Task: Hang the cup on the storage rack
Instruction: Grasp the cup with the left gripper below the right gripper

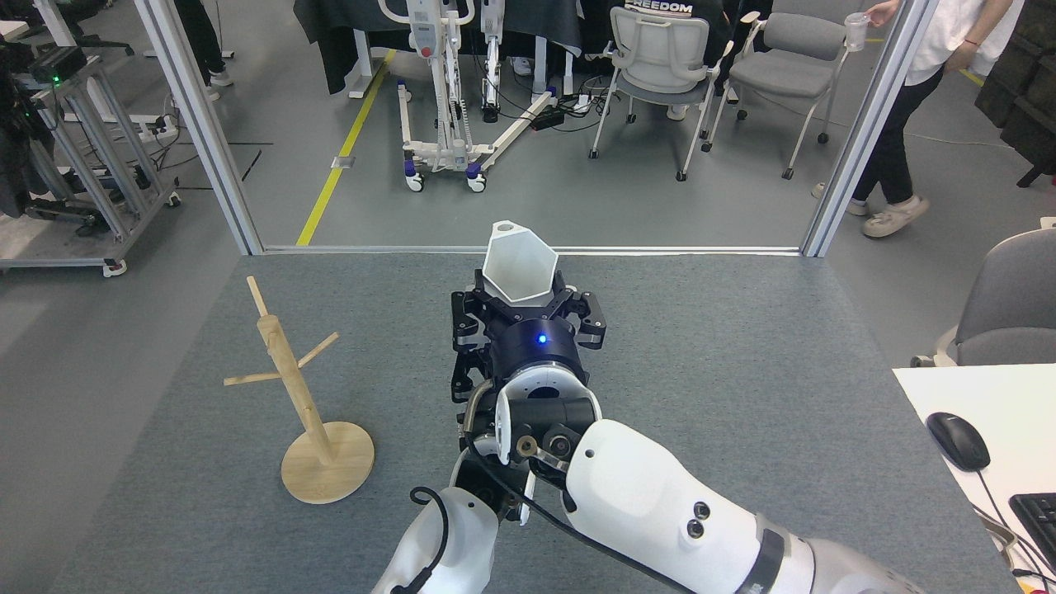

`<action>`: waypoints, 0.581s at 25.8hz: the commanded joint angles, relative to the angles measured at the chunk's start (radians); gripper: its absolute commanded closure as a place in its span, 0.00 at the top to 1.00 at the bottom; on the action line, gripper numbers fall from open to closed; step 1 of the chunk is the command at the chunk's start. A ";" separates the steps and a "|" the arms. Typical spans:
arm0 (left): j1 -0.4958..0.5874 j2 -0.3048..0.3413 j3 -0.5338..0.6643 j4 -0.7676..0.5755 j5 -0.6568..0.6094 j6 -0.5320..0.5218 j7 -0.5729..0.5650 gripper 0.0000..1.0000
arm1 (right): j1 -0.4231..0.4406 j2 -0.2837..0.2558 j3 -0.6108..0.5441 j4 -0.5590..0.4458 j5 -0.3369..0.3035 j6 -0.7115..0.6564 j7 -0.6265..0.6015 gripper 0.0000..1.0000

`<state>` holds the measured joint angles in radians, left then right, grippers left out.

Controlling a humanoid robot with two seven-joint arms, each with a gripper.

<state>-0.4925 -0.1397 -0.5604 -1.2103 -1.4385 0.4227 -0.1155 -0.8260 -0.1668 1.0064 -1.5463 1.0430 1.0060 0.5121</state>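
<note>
- Cup (pixel 518 268): white, faceted, angular rim; held above the middle of the grey desk (pixel 742 371), mouth tilted towards me, its small handle at the far upper edge. The narrow base sits down between the fingers of my right claw.
- Right claw (pixel 528 307): black, with a blue light on the wrist ring; fingers pinch the lower part of the cup from both sides. The white arm comes in from the lower right.
- Left claw (pixel 467 363): black, just below and left of the right claw, largely hidden behind the right wrist; I cannot tell whether it is spread or pressed together. It does not visibly touch the cup.
- Storage rack (pixel 309 412): light wood, round disc base flat on the desk, upright post leaning slightly, thin angled pegs, all bare. It stands on the left part of the desk, well apart from the cup.
- White side table (pixel 982 396): at the right edge, carrying a black mouse (pixel 957 440) and the corner of a black keyboard (pixel 1035 520).
- Beyond the desk: grey floor with a yellow line (pixel 342 148), two grey chairs (pixel 660 49), a white wheeled frame (pixel 445 99).
- A person (pixel 916 99) at upper right, holding a clear cup.
</note>
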 commanded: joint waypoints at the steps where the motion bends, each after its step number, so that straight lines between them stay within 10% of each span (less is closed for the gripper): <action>1: 0.002 0.002 0.005 0.002 -0.002 0.010 0.005 0.98 | 0.001 0.000 0.000 0.000 0.000 0.000 0.000 0.00; 15: 0.003 -0.001 0.001 -0.018 0.021 0.119 0.201 0.97 | 0.004 0.001 0.000 0.000 0.000 0.000 -0.001 0.00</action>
<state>-0.4898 -0.1400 -0.5578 -1.2259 -1.4240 0.5409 0.0479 -0.8237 -0.1672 1.0063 -1.5462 1.0431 1.0063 0.5086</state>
